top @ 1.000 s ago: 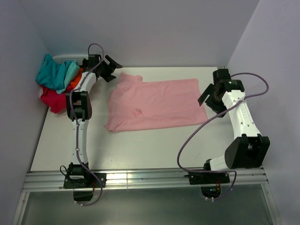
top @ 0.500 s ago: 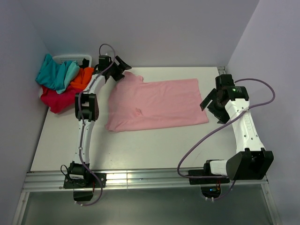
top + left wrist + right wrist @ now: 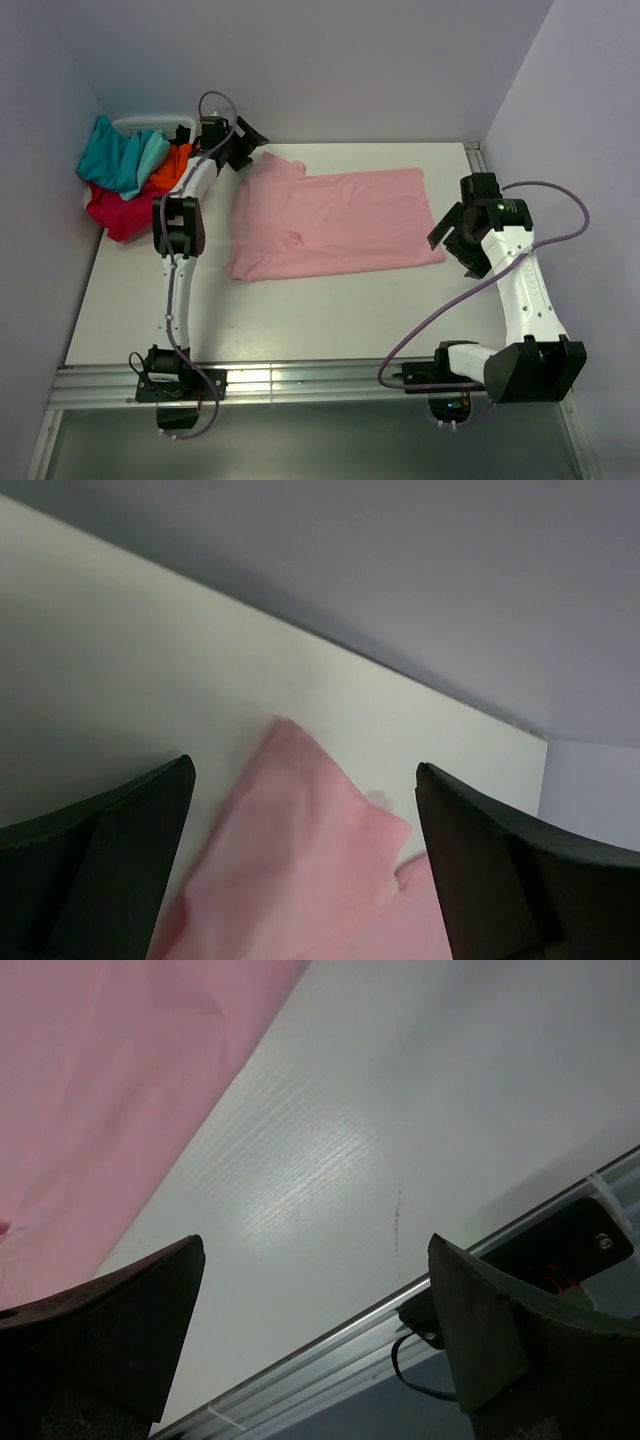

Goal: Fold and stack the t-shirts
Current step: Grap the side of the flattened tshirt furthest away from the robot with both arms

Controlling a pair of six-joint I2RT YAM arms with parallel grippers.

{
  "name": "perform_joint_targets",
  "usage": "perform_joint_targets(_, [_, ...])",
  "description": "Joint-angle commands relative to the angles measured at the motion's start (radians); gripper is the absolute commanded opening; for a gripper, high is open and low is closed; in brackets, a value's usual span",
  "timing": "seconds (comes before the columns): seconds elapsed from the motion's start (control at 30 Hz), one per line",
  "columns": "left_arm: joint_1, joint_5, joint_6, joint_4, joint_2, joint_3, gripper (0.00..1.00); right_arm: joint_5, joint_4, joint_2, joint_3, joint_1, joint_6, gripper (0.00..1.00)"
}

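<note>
- The pink t-shirt (image 3: 335,220) is found spread flat at the middle of the tabletop (image 3: 300,310), lengthwise from left to right, with one sleeve pointing to the far left.
- No finished fold can be made out on it; whether it is already doubled over cannot be told.
- The teal t-shirt (image 3: 115,155), orange t-shirt (image 3: 178,165) and crimson t-shirt (image 3: 115,210) are heaped together, crumpled, in the far left corner.
- The left jaws are held wide apart and empty over the far left sleeve of the pink t-shirt; in the left wrist view the sleeve is framed between them.
- The right jaws are likewise spread and empty, just beside the shirt's near right corner, over bare tabletop.
- No stack has been started.
- Judged progress: early. Folding of the pink t-shirt is in hand at most; the other shirts are left untouched, and all stacking is left.
</note>
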Motion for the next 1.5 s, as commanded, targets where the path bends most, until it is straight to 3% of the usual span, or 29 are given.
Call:
perform_joint_targets(0.0, [0.058,-0.039,0.001,0.044,-0.06,0.024,0.99,0.017,0.002,-0.036,-0.023,-0.004,0.009,1.0])
perform_joint_targets(0.33, [0.053,-0.013,0.006,0.058,0.061,0.019,0.99,0.033,-0.004,-0.005,-0.011,-0.002,-0.007,1.0])
perform_joint_targets(0.83, [-0.02,-0.014,0.006,0.042,0.101,-0.015,0.91,0.024,0.036,0.027,-0.038,-0.002,-0.014,1.0])
perform_joint_targets(0.93, [-0.017,-0.016,0.006,0.044,0.107,-0.015,0.81,0.027,0.039,0.028,-0.049,-0.004,-0.017,1.0])
perform_joint_targets(1.03, [-0.017,-0.013,0.004,0.065,0.104,-0.041,0.6,0.033,0.044,0.031,-0.061,-0.004,-0.024,1.0])
perform_joint_targets(1.07, [-0.017,-0.014,-0.001,0.07,0.101,-0.048,0.39,0.033,0.047,0.033,-0.063,-0.004,-0.027,1.0])
perform_joint_targets(1.17, [-0.017,-0.022,-0.005,0.069,0.105,-0.044,0.11,0.043,0.056,0.047,-0.058,-0.004,-0.033,1.0])
perform_joint_targets(1.27, [-0.017,-0.024,-0.004,0.061,0.11,-0.027,0.0,0.054,0.067,0.079,-0.047,-0.004,-0.042,1.0])
perform_joint_targets(1.47, [-0.016,-0.01,0.018,0.044,0.049,-0.071,0.0,0.031,0.159,0.211,0.052,-0.005,-0.077,0.99])
